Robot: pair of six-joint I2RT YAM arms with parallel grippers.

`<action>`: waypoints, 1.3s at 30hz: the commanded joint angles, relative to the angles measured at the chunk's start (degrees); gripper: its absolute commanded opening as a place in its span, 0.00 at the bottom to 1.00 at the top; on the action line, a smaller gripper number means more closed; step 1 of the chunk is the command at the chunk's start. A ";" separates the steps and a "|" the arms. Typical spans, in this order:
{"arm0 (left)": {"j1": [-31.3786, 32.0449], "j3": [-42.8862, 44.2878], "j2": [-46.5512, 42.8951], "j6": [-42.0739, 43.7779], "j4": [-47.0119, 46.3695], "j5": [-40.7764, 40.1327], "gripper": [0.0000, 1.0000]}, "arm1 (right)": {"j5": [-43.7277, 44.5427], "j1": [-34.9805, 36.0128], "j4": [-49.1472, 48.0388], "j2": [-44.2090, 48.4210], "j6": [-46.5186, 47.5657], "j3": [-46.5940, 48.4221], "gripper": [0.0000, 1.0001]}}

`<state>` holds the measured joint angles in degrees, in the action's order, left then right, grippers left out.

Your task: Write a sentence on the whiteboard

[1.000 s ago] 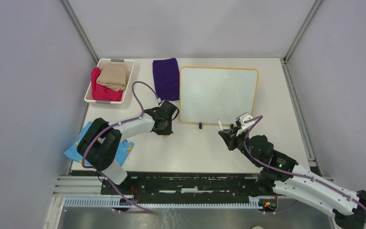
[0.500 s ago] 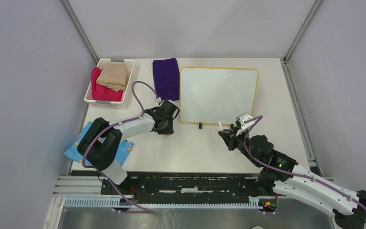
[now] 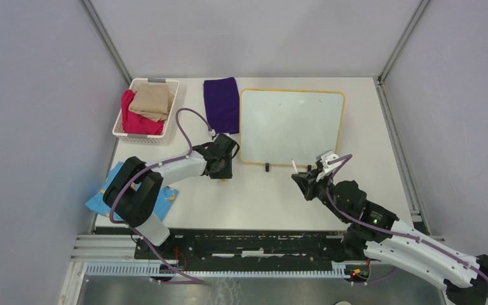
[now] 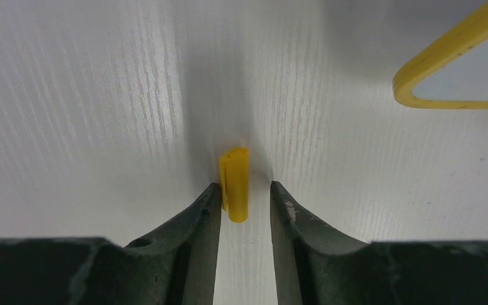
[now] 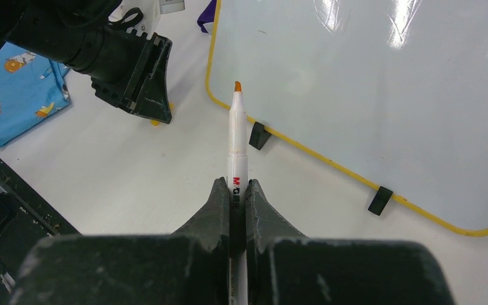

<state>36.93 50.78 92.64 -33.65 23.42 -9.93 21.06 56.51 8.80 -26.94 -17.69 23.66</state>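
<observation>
Ahead of the right gripper (image 5: 236, 185), straight out past its fingertips, lies the whiteboard (image 5: 368, 82), flat on the table (image 5: 165, 178). The jaws are pressed tight on a white marker (image 5: 236, 133). Its long axis runs directly forward from the jaws, and its orange tip (image 5: 237, 86) is uncapped and leads. In the right wrist view the tip stands over the white field, just past the yellow frame (image 5: 305, 155) at the left part of the board's near edge, with one black foot (image 5: 258, 135) just to the right of the barrel. From these views I cannot tell how high the tip is above the surface, but I judge that it does not touch yet. The white field opens forward and to the right of the jaws, and I see no stroke of the sentence on it.

So the coming move, as I judge it, must carry the tip forward and to the right, then down onto the white surface, with the barrel tilted enough for the tip to meet the board.

The left gripper (image 4: 243, 185) is low over the table, near the same corner of the board. Its jaws stand apart with a yellow cap (image 4: 235, 181) lying between them, the cap's length pointing out from the jaws. It grips nothing. The right arm is the one to write.
</observation>
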 commanded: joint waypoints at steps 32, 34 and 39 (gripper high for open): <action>0.07 3.17 -40.29 14.96 -14.11 33.09 0.85 | -16.43 0.00 -6.94 -0.11 9.66 6.88 0.00; 0.07 4.02 -40.12 14.61 -16.61 38.76 0.87 | -20.72 -0.07 -9.16 -1.34 10.25 7.73 0.00; 0.39 1.04 -38.06 6.75 -30.37 51.57 0.95 | -30.45 -0.01 -16.17 -4.78 9.58 8.68 0.00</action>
<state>37.01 53.17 53.19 -24.01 7.81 25.74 0.32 56.51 1.52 -29.87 -9.04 29.47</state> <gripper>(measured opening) 0.932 0.061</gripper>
